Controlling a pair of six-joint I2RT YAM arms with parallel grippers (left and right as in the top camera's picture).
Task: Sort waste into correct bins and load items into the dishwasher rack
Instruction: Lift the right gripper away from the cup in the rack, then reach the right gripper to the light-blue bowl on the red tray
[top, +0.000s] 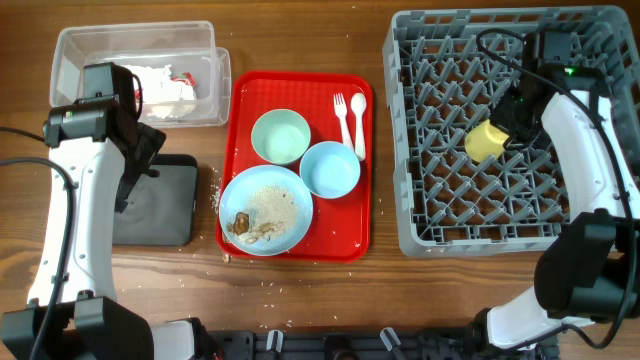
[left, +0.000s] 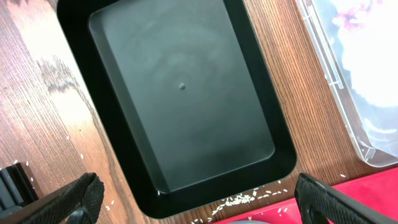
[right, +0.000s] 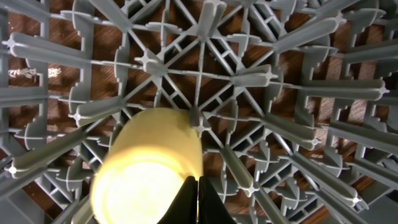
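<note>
My right gripper (top: 512, 128) is over the grey dishwasher rack (top: 500, 240), shut on the rim of a yellow cup (top: 486, 141). In the right wrist view the fingers (right: 197, 199) pinch the cup's wall (right: 149, 168) above the rack's pegs (right: 249, 74). My left gripper (top: 150, 165) is open and empty over the black bin (top: 160, 210), as the left wrist view (left: 196, 205) shows above the bin's floor (left: 186, 93). On the red tray (top: 340, 225) are a green bowl (top: 281, 135), a blue bowl (top: 330, 169), a blue plate with food scraps (top: 265, 210), a white fork (top: 341, 115) and a white spoon (top: 358, 120).
A clear plastic bin (top: 135, 40) holding white and red waste stands at the back left and shows in the left wrist view (left: 360, 81). Rice grains (left: 242, 199) lie on the wood between the black bin and the tray's edge (left: 367, 183).
</note>
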